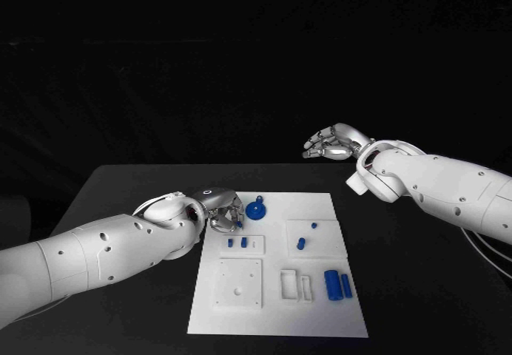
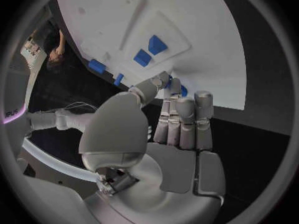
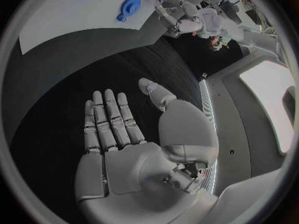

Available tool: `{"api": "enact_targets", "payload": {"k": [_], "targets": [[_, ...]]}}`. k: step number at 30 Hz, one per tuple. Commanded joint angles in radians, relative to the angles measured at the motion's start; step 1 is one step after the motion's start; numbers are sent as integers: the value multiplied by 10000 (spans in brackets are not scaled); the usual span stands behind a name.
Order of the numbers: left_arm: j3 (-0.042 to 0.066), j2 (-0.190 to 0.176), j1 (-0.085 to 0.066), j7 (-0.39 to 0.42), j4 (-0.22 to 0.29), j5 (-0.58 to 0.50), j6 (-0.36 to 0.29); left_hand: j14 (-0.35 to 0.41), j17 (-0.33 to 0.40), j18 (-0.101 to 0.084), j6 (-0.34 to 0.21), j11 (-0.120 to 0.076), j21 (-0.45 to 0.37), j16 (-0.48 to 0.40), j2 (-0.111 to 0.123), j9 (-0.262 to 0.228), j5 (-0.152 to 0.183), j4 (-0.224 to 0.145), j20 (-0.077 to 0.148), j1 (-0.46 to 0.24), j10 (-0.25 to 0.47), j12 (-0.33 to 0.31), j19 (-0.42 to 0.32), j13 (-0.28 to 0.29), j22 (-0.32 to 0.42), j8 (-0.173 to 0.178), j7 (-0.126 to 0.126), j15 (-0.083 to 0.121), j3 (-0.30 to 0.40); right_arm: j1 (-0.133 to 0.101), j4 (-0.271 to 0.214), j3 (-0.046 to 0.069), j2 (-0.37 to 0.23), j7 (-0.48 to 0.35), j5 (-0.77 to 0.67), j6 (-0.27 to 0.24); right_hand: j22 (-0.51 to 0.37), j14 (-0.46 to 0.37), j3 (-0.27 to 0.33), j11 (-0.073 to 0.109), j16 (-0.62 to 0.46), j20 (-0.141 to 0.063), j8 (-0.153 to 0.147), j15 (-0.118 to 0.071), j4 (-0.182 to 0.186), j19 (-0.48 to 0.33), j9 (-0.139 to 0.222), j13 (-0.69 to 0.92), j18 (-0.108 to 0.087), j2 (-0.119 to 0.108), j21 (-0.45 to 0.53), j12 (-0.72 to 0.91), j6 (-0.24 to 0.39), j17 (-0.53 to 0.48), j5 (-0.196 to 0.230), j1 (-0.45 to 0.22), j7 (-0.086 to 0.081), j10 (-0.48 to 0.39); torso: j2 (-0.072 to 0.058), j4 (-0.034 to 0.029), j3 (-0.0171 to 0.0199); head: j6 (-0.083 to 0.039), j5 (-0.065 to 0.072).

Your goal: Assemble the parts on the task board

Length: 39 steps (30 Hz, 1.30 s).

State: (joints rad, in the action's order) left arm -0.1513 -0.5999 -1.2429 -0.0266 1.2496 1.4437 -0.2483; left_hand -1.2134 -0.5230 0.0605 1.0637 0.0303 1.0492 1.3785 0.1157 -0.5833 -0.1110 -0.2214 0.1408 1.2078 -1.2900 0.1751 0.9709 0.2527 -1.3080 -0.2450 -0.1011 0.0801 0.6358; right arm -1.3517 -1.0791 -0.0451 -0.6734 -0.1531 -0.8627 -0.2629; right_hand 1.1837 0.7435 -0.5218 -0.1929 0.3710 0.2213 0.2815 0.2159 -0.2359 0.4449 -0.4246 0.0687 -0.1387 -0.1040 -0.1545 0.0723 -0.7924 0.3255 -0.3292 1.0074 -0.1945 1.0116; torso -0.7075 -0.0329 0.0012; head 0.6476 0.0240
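Note:
The white task board (image 1: pixel 320 314) lies mid-table. A blue gear (image 1: pixel 256 211) sits near its far left corner, also seen as the gear (image 3: pixel 129 7). My left hand (image 1: pixel 224 214) hovers at the board's left edge beside the gear. In the left wrist view a small blue part (image 2: pixel 182 90) shows between its thumb tip and curled fingers (image 2: pixel 186 119), and it looks pinched. Two blue pieces (image 2: pixel 149 51) sit in a recess beyond. My right hand (image 1: pixel 331 144) is raised off the board past its far right corner, its fingers (image 3: pixel 109 122) spread and holding nothing.
On the board are two small blue pegs (image 1: pixel 237 242) in the left recess, more blue pieces (image 1: pixel 302 242) in the right recess, and two blue cylinders (image 1: pixel 338 285) near the front right. The black table (image 1: pixel 427 296) surrounds the board.

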Motion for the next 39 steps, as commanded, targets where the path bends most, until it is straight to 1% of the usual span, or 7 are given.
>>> {"api": "enact_targets", "payload": {"k": [1,6,11,20,27,33,39], "targets": [[3,53,30,3,-6,-60,193,-53,14,654,65,25,53,47,-111,-6,-51,-9,297,32,-80,24,69,4,-19,-70,18,-5,54,6,-14,5,1,-98,-22,107,14,85,-4,-1,-40,-22,48,-10,4,56,14,-7,121,58,45,-56,-18,-12,-64,30,-98,73,0,-1,-3,5,6],[-4,145,61,-19,-120,-61,248,-52,16,652,63,25,52,43,-114,-3,-49,-11,298,29,-80,20,69,2,-19,-70,17,-4,56,7,-12,5,4,-98,-22,106,17,86,-4,-2,-40,-22,48,-10,3,57,16,-7,121,59,49,-56,-19,-13,-63,31,-98,73,-1,-4,-1,8,11],[-6,212,141,-23,-207,-58,255,-52,18,651,61,25,51,40,-120,0,-48,-13,300,29,-81,18,69,1,-18,-69,17,-4,59,7,-16,5,7,-99,-22,108,20,86,-4,-2,-40,-22,49,-10,3,59,18,-7,121,59,53,-56,-19,-14,-62,32,-98,73,-1,-2,-2,13,16],[-30,274,162,-34,-230,30,354,-52,21,650,61,24,50,36,-125,5,-48,-22,303,31,-84,14,69,-1,-18,-69,17,-3,64,7,-22,5,-5,-96,-22,106,26,86,-4,-2,-40,-22,50,-10,2,61,21,-7,120,60,61,-56,-19,-16,-61,35,-99,74,0,-4,-1,26,24],[-90,269,162,-65,-72,529,328,-53,24,648,71,20,49,32,-128,7,-49,-33,306,37,-98,17,69,1,-18,-75,21,-1,69,7,-24,5,-10,-95,-22,106,29,86,-4,-2,-40,-22,50,-10,1,63,23,-7,121,60,65,-56,-19,-17,-61,36,-99,74,-1,-8,1,30,37],[-194,229,162,-288,182,1507,29,-87,27,644,127,-1,57,39,-112,11,-76,-68,321,45,-161,36,87,10,-20,-108,42,20,77,7,-27,5,-22,-95,-22,102,32,86,-4,-2,-41,-22,50,-10,1,64,25,-7,120,59,69,-56,-18,-18,-60,37,-99,74,1,-3,-3,35,40],[-251,191,162,-421,222,1882,-6,-140,33,646,179,-23,70,45,-67,21,-109,-92,344,60,-212,44,133,15,-16,-136,63,42,95,8,-34,5,-34,-93,-22,100,35,86,-4,-2,-41,-22,51,-11,1,66,27,-7,120,59,74,-56,-17,-19,-60,38,-100,73,-1,-6,-1,30,44]]}}
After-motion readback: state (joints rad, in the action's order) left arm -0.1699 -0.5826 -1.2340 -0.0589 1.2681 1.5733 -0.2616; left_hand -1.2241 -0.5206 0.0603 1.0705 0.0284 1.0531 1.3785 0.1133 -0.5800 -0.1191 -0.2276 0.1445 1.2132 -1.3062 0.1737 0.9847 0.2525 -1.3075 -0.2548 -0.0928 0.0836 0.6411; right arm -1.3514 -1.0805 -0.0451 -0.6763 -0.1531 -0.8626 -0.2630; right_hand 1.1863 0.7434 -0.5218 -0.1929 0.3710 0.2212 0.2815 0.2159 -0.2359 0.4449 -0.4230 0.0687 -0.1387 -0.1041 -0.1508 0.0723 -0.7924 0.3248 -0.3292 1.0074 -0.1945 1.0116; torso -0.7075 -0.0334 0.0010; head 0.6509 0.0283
